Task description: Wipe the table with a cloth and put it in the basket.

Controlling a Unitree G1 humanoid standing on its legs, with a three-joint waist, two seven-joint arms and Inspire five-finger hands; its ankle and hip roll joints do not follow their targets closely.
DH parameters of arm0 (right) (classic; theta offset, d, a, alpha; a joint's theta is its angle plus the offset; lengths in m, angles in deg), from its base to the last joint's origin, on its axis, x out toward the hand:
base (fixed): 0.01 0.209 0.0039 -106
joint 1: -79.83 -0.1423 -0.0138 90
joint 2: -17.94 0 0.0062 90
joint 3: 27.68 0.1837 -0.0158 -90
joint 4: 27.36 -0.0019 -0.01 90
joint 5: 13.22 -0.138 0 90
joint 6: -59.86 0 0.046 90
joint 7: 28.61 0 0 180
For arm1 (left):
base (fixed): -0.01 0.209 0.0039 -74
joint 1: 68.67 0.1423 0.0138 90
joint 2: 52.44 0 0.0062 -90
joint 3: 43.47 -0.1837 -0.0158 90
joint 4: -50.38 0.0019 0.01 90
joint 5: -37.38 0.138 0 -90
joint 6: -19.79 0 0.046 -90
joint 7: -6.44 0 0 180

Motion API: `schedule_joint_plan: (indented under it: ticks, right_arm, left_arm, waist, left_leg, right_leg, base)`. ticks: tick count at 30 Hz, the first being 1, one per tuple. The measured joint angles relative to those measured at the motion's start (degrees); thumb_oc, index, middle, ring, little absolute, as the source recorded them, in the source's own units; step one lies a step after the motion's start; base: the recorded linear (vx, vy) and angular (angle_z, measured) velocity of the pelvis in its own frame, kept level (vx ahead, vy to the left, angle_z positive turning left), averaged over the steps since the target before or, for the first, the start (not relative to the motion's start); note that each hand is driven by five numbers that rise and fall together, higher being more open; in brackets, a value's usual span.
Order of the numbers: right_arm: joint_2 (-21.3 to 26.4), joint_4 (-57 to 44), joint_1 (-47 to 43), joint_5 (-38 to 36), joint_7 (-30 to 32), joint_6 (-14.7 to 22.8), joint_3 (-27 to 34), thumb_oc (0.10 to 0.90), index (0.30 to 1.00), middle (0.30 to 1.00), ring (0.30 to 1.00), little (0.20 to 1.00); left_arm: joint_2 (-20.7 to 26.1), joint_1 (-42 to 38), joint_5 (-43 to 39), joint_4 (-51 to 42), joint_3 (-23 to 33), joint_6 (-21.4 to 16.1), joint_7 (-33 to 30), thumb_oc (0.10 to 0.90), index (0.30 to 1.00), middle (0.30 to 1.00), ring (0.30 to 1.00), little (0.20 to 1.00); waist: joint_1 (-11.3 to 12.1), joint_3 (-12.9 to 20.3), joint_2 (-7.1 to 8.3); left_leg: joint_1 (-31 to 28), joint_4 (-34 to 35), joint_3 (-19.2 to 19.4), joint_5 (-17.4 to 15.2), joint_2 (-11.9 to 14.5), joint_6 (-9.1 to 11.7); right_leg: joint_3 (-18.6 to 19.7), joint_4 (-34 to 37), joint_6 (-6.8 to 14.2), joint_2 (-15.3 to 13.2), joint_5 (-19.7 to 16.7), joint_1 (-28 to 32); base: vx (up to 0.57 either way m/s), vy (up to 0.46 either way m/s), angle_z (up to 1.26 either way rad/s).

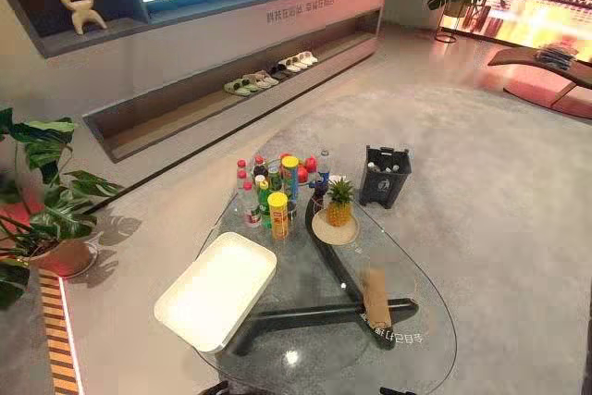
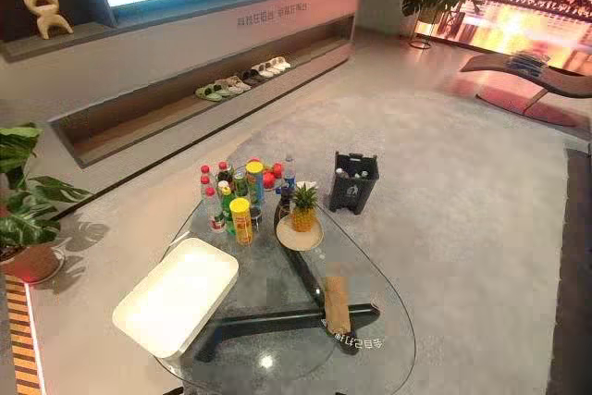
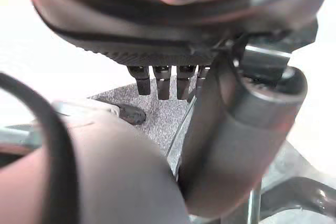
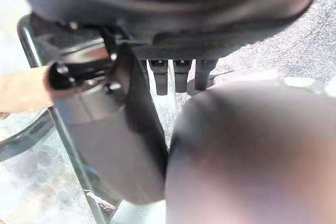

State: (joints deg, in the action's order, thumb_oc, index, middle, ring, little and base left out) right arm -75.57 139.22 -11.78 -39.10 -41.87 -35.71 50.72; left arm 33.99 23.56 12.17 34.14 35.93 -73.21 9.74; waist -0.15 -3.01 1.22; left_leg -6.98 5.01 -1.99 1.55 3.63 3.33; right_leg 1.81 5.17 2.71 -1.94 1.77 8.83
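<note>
The see-through oval glass table [image 1: 412, 344] has black legs [image 1: 305, 314]. The boxy plastic basket [image 1: 215, 290] is white, the folded cloth [image 1: 376, 301] brown, the pineapple [image 1: 339, 211] yellow with green leaves.

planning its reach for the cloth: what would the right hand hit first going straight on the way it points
Likely the grey carpet: past the right hand, fingers straight, nothing else shows in line. Depth is unclear, so treat this as a guess.

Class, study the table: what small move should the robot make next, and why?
Probably reach the right hand toward the tan cloth, lying untouched on the glass table's right part. Both it and the left hand are open and hold nothing, so wiping cannot begin.
</note>
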Motion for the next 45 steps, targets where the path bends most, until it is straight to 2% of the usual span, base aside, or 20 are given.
schedule_joint_plan:
  ticks: [7,26,36,45]
  right_arm:
    - [0.16,-0.43,-0.15,0.28,-0.06,-0.18,0.14,0.8,0.9,0.9,0.9,0.9]
    - [0.45,-0.3,-0.06,0.94,-0.61,0.05,0.24,0.8,0.9,0.9,0.9,0.9]
    - [-0.28,-0.2,0.14,0.65,1.87,3.74,0.23,0.8,0.9,0.9,0.9,0.9]
    - [0.65,-3.64,0.04,-0.85,5.47,9.81,0.24,0.8,0.9,0.9,0.9,0.9]
  left_arm:
    - [0.33,-0.36,-1.69,-0.47,-0.09,2.27,2.23,0.8,0.9,0.9,0.9,0.9]
    - [0.18,-0.15,-2.0,-0.43,-0.09,1.36,2.2,0.8,0.9,0.9,0.9,0.9]
    - [0.15,0.05,-1.97,-0.45,0.03,1.28,2.08,0.8,0.9,0.9,0.9,0.9]
    - [0.38,-0.4,-2.16,-0.83,0.0,1.33,2.1,0.8,0.9,0.9,0.9,0.9]
  waist:
    - [-0.03,-0.06,-0.1]
    - [0.03,-0.13,-0.25]
    - [0.07,-0.25,-0.12]
    - [0.17,-2.21,-0.06]
  left_leg:
    - [0.01,0.01,0.06,0.0,0.01,0.0]
    - [0.04,0.02,0.08,-0.01,0.03,0.0]
    - [0.04,-0.03,0.17,-0.01,0.1,0.0]
    - [2.0,-0.1,0.86,0.06,0.28,0.13]
  right_leg:
    - [0.03,0.0,0.0,0.0,0.0,-0.03]
    - [0.02,0.0,0.0,0.0,0.0,-0.07]
    - [0.0,0.0,0.02,0.03,0.0,-0.1]
    - [0.0,-0.55,0.27,0.08,-0.23,-2.45]
  base:
    - [-0.02,0.021,-0.17]
    - [0.0,0.0,0.0]
    - [0.04,-0.008,0.0]
    - [0.01,-0.036,-0.04]
